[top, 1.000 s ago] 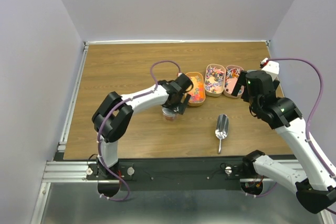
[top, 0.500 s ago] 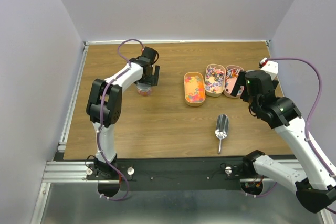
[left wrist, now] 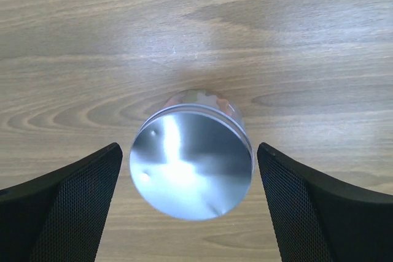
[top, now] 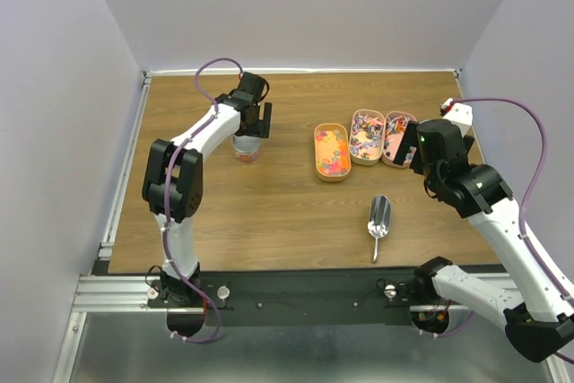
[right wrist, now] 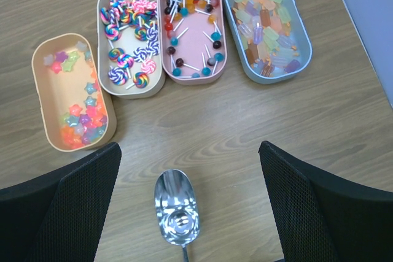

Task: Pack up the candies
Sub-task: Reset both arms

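Your left hand (top: 252,125) hangs released astride the silver-lidded clear jar (left wrist: 190,170), so a skewed lift could topple it; your right hand (right wrist: 189,146), also spread, hovers above tiny multicoloured candies (right wrist: 77,127) in oblong pastel trays (right wrist: 49,93).

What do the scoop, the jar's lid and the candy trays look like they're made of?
Scoop: polished metal, likely steel, since its bowl mirrors the light brightly.
Jar's lid: silvery metal with a duller sheen, showing a soft streak of glare and a few small marks.
Candy trays: probably matte plastic, with smooth pastel walls, rounded moulded rims and no shine.
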Tool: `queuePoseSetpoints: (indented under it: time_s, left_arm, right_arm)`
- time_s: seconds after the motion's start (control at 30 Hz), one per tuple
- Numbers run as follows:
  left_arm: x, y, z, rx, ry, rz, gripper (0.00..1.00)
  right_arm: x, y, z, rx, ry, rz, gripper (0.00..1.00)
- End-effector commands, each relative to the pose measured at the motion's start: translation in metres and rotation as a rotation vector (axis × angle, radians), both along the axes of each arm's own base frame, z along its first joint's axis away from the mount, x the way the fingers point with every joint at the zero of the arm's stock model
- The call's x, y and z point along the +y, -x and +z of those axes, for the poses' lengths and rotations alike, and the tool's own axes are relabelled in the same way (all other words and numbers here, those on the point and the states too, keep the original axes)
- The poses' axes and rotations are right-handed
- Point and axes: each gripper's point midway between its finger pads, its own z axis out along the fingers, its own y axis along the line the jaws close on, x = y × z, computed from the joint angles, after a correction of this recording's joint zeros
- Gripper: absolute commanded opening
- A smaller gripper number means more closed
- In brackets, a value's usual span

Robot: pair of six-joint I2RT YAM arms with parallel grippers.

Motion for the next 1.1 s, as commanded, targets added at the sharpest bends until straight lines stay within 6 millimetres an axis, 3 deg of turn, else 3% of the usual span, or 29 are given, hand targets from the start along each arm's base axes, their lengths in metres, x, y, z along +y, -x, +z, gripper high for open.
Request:
queuePoseSetpoints:
  time_s: [0.0,0.1,0.2,0.23,0.3,0.33,0.4,0.43,0.5,0.53,0.63,0.83,0.93,1.07]
  left_arm:
    - [-0.005,-0.001,0.051,-0.109,0.068,-0.005,0.99]
    - [-0.010,-0.002,0.085,-0.206,0.113,-0.011,0.99]
    - [-0.012,0.008,0.139,-0.374,0.172,0.004,0.99]
    - [-0.008,0.025,0.163,-0.443,0.201,0.004,0.99]
    - [0.001,0.035,0.201,-0.588,0.254,0.050,0.99]
    - [0.015,0.058,0.223,-0.671,0.283,0.070,0.99]
    - [0.035,0.078,0.257,-0.822,0.307,0.126,0.99]
    - [0.052,0.105,0.271,-0.902,0.324,0.148,0.99]
    - [0.076,0.129,0.294,-1.027,0.330,0.210,0.99]
    - [0.091,0.153,0.303,-1.097,0.337,0.225,0.99]
    - [0.124,0.195,0.325,-1.242,0.346,0.299,0.99]
    - [0.174,0.253,0.349,-1.393,0.338,0.457,0.99]
    - [0.192,0.269,0.351,-1.423,0.335,0.543,0.99]
    - [0.201,0.277,0.351,-1.438,0.339,0.586,0.99]
  right_arm:
    - [-0.004,0.001,-0.005,0.016,0.022,-0.006,1.00]
    - [-0.004,0.001,-0.002,0.006,0.020,-0.012,1.00]
    - [-0.010,0.004,0.005,-0.022,0.020,-0.029,1.00]
    - [-0.013,0.004,0.008,-0.034,0.024,-0.043,1.00]
    - [-0.018,0.009,0.017,-0.068,0.020,-0.052,1.00]
    - [-0.021,0.011,0.023,-0.090,0.019,-0.062,1.00]
    - [-0.026,0.015,0.031,-0.121,0.021,-0.068,1.00]
    - [-0.032,0.020,0.039,-0.155,0.024,-0.084,1.00]
    - [-0.038,0.024,0.049,-0.187,0.039,-0.083,1.00]
    - [-0.044,0.029,0.059,-0.233,0.035,-0.095,1.00]
    - [-0.053,0.036,0.075,-0.300,0.050,-0.106,1.00]
    - [-0.070,0.056,0.107,-0.455,0.047,-0.123,1.00]
    - [-0.076,0.064,0.115,-0.502,0.049,-0.126,1.00]
    - [-0.083,0.070,0.118,-0.527,0.054,-0.145,1.00]
